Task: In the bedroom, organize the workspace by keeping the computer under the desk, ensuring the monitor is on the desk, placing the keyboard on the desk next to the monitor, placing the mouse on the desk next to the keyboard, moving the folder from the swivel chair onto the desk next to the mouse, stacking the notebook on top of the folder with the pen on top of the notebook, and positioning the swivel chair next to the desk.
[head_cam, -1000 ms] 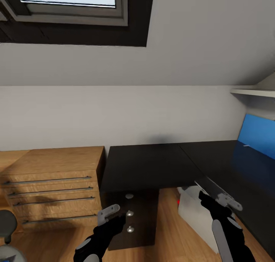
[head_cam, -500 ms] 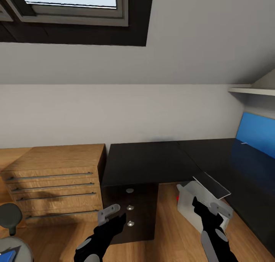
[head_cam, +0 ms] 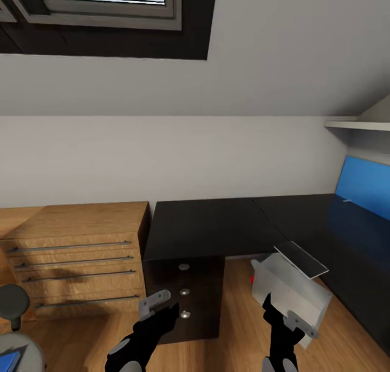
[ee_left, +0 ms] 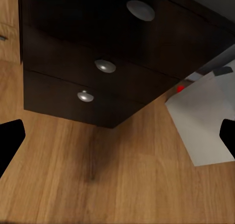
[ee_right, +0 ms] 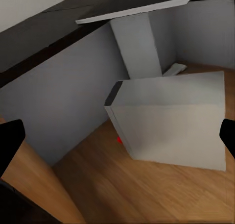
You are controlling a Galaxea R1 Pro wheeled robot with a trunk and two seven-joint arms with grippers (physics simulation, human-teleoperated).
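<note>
An attic bedroom: a dark-framed skylight point(head_cam: 103, 3) sits at 11 o'clock in the head view, above sloping white-grey walls and a wood plank floor point(head_cam: 238, 312).

The black L-shaped counter point(head_cam: 216, 225) spans the centre of the head view, its bare top running toward 3 o'clock, where a blue panel point(head_cam: 362, 192) stands at its far edge under a white shelf point(head_cam: 357, 125). Black drawers point(head_cam: 184, 296) with three round silver knobs hang under the counter's near corner; the left wrist view shows the drawers point(ee_left: 98, 62) close up.

The computer point(head_cam: 290, 296), a light grey tower with a red spot, stands on the floor at 5 o'clock in the head view, just beside the drawers and partly beneath the counter's edge. It also shows in the left wrist view point(ee_left: 205, 121) and in the right wrist view point(ee_right: 171, 121), with a white pedestal leg point(ee_right: 139, 42) behind it.

A wooden drawer chest point(head_cam: 76, 252) stands against the counter's left side at 9 o'clock. The swivel chair point(head_cam: 13, 328) shows at 8 o'clock, well apart from the counter, with a sliver of the folder point(head_cam: 8, 360) on its seat.

The left end effector point(head_cam: 157, 302) hangs in front of the drawers, fingers wide apart, empty. The right end effector point(head_cam: 292, 320) hangs before the computer, fingers wide, holding nothing.
</note>
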